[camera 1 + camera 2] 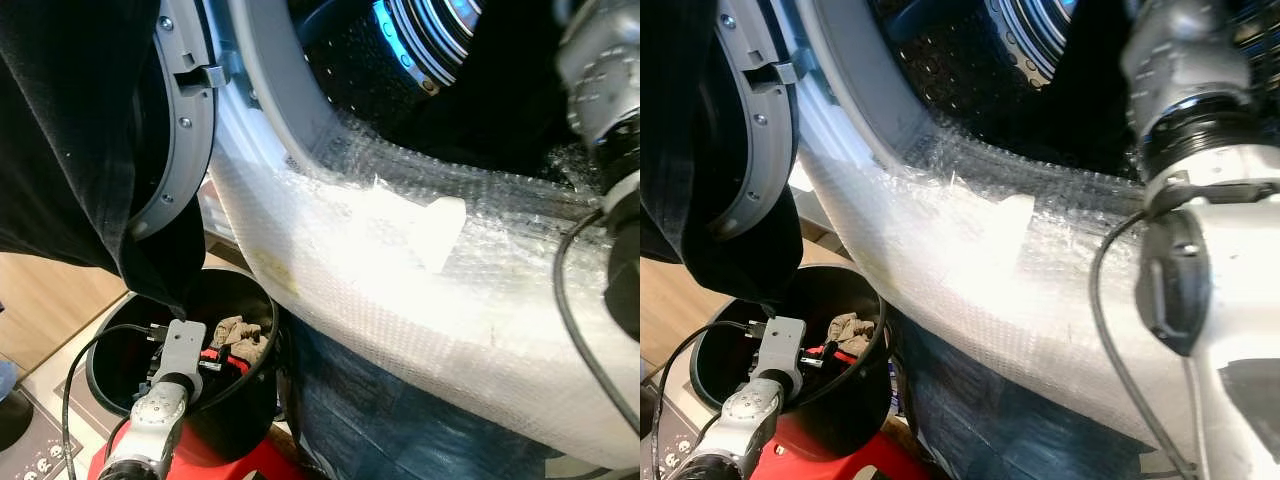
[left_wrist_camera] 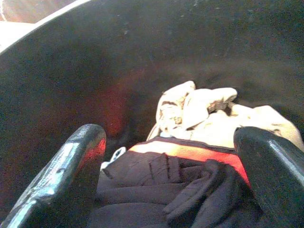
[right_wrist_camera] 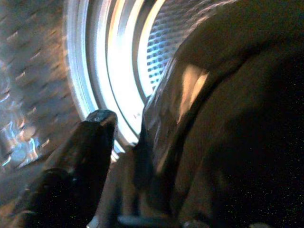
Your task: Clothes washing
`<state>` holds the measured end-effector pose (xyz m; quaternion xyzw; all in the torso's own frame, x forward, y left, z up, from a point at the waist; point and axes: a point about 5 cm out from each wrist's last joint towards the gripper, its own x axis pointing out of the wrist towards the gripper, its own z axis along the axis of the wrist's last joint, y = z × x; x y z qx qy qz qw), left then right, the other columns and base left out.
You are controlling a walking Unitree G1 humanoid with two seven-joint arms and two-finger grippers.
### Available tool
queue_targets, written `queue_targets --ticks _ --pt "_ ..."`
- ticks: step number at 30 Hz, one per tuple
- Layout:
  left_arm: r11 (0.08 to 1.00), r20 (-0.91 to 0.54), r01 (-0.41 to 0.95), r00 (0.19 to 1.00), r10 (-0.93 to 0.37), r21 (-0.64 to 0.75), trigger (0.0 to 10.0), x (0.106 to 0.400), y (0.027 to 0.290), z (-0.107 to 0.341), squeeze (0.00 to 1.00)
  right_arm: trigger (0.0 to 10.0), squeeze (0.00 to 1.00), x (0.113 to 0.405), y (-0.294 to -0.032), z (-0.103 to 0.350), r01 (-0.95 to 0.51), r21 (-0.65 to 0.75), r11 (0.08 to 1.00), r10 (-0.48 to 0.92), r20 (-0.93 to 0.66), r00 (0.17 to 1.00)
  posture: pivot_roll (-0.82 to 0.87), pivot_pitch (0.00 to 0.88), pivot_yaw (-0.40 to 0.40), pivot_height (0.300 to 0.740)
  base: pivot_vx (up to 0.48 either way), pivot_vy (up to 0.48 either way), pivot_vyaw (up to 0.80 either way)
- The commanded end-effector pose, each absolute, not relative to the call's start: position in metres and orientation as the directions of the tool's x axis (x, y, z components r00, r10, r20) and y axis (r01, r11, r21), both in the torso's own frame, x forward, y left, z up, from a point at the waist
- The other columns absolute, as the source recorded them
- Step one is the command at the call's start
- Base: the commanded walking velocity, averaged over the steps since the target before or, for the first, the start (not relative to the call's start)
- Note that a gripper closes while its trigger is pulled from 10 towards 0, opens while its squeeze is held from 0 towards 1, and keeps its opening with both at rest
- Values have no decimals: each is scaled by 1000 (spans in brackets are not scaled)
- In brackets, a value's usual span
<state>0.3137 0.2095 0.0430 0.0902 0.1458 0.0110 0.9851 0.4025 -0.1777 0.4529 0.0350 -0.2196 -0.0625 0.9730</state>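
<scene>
My landmark is the black bucket (image 1: 240, 400). It sits low down, below the open door (image 1: 185, 120) of the washing machine (image 1: 400, 270).

My left end effector (image 2: 166, 171) reaches down inside the bucket. Its two black fingers (image 2: 66, 175) are spread wide apart, and they hold nothing. Between them, at the bottom of the bucket, lies a little pile of clothes. There is a dark piece with a bright red band (image 2: 190, 153), and it lies right between my fingers, just under their tips. Behind it, closer to the far wall of the bucket, is a crumpled cream cloth (image 2: 204, 114). The cream cloth touches the dark piece. From my head I can see the same cream cloth (image 1: 238, 335) and a bit of red deep in the bucket, just past my silver left wrist (image 1: 165, 395).

Above the bucket, a dark cloth (image 1: 70, 150) hangs down over the door, and its tip dangles right over the bucket's rim.

Higher up from the bucket, the front of the washing machine is wrapped in shiny bubble wrap (image 1: 420, 250). My right arm (image 1: 1200, 250) goes up to the drum (image 3: 166, 52). My right end effector (image 3: 142, 156) is at the drum's mouth, with a dark cloth (image 3: 228, 118) pressed close against one black finger (image 3: 85, 147). I cannot tell if the fingers are pinched on this cloth or not.
</scene>
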Motion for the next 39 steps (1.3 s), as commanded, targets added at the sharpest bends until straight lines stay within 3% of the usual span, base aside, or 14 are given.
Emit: queue_targets --ticks 1,2,5,8,10,11,13,14,19,22,26,29,39 --pt "981 -322 15 945 49 194 10000 307 212 35 0 10000 1000 388 -184 481 212 60 975 -209 559 802 -149 17 117 740 0 0 0" --pt "981 -319 12 946 52 194 10000 308 212 35 0 10000 1000 375 -191 502 261 111 959 -269 646 714 -145 14 116 740 0 0 0" --pt "981 -311 5 949 56 193 10000 309 213 36 0 10000 1000 368 -190 512 266 113 957 -268 687 675 -145 14 116 740 0 0 0" --pt "982 -312 10 949 51 191 10000 309 211 37 0 10000 1000 383 -176 494 171 42 984 -161 603 781 -151 12 116 740 0 0 0" --pt "982 -313 13 949 48 190 10000 309 210 36 0 10000 1000 386 -175 488 166 23 986 -148 581 800 -150 12 115 740 0 0 0" --pt "982 -314 17 948 45 189 10000 309 209 36 0 10000 1000 396 -171 470 95 99 991 -131 476 870 -148 14 114 740 0 0 0" --pt "982 -315 16 948 45 187 10000 309 209 36 0 10000 1000 404 -160 453 -29 200 979 -49 373 927 -150 19 112 740 0 0 0" --pt "983 -317 14 947 47 185 10000 309 209 35 0 10000 0 407 -151 446 -89 256 963 2 324 946 -155 24 109 740 0 0 0" --pt "983 -324 11 945 49 183 10000 307 209 33 0 10000 0 406 -129 449 -256 333 907 144 326 934 -158 32 109 740 0 0 0" --pt "983 -328 9 943 51 181 10000 306 209 32 0 10000 0 403 -119 455 -267 217 939 190 319 929 -168 46 104 740 0 0 0" --pt "985 -332 6 942 53 175 10000 305 208 31 0 10000 0 395 -115 466 -294 188 937 221 332 917 -175 53 94 740 0 0 0" --pt "985 -338 7 940 52 171 10000 304 206 28 0 10000 0 389 -117 470 -273 91 958 226 354 908 -182 55 93 740 0 0 0" --pt "987 -345 14 937 43 162 10000 302 202 25 0 10000 0 352 -132 454 -191 10 982 176 340 924 -191 70 78 740 0 0 0"
